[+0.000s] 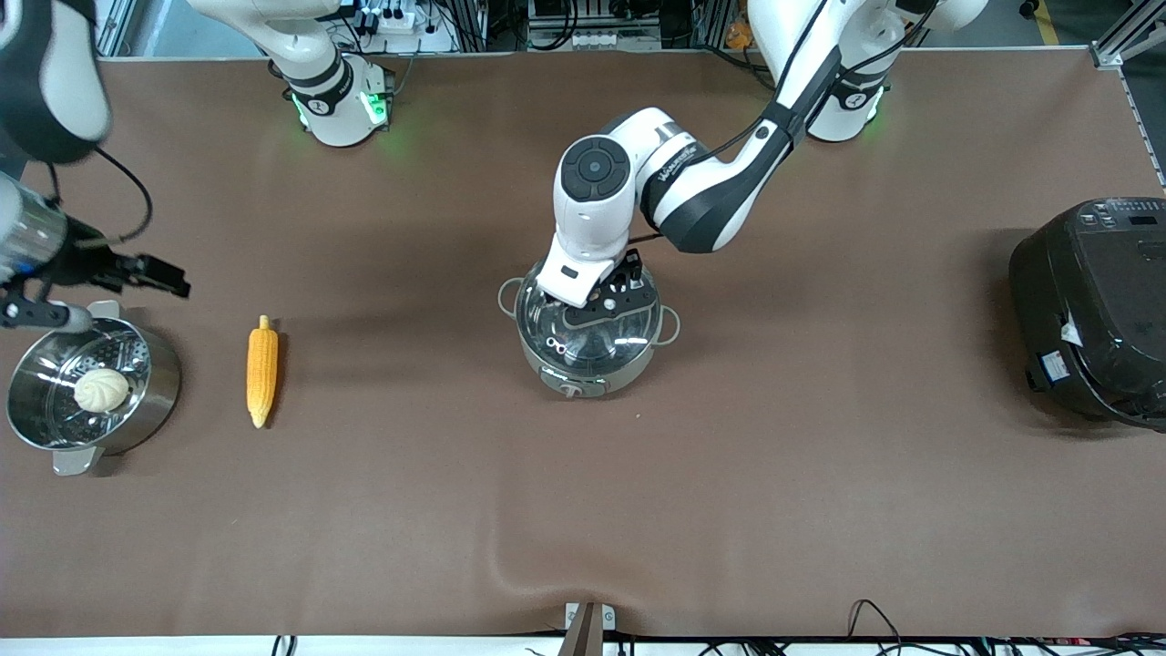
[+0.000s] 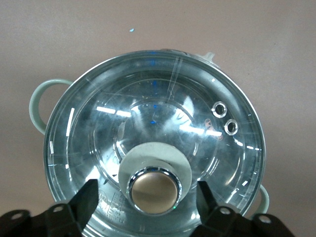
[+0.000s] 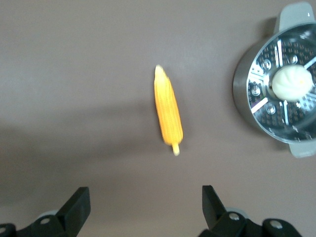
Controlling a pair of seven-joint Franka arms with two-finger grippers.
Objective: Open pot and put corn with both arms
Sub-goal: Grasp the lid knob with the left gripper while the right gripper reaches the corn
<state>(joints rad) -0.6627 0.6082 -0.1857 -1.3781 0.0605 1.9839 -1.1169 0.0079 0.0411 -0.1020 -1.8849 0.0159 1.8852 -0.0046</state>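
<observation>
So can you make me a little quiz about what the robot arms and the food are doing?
1. True or false: the glass lid is on the pot.
2. What lies in the steamer pot? A) corn B) bun C) nothing
3. Fill in: the left hand sits open around the lid's ____.

Key: 1 true. 2 B, the bun; the corn lies on the table beside the steamer pot, with the open right hand above. 3 knob.

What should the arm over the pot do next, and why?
Probably lower the left gripper a little and close on the lid's knob. Its fingers are open on either side of the knob, the lid is on the pot, and the corn waits on the table.
</observation>
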